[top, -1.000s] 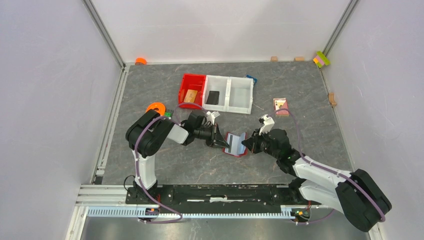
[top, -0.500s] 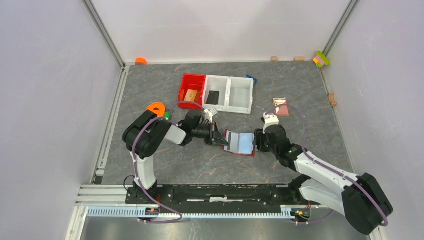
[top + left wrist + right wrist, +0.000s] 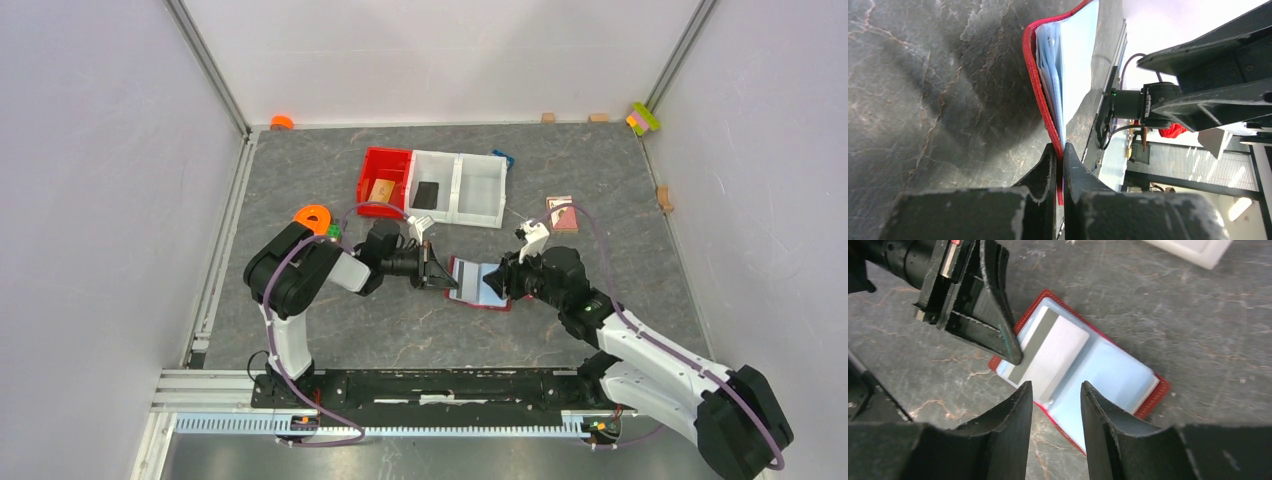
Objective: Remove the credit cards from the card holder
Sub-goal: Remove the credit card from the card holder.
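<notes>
Small dark red folding card holder [image 3: 480, 284] now lies spread flat mid-table; a second ago it stood half-folded between both hands. Left hand [image 3: 1059, 150] clamped tight on its left edge, pinning it. Right hand [image 3: 1054, 386] has released the right flap, hovers over it, fingers parted, holding nothing. Pale grey-blue thin card [image 3: 1055, 352] exposed in left pocket, ready for pulling. Tan card [image 3: 381, 190] and black card [image 3: 427, 195] already sit in plastic bins [image 3: 440, 154] toward the far edge.

Top camera looks down on the whole table [image 3: 600, 180] from afar. Wrist cameras sit close: left skims the surface, right looks down. All three share the card holder [image 3: 478, 284].
</notes>
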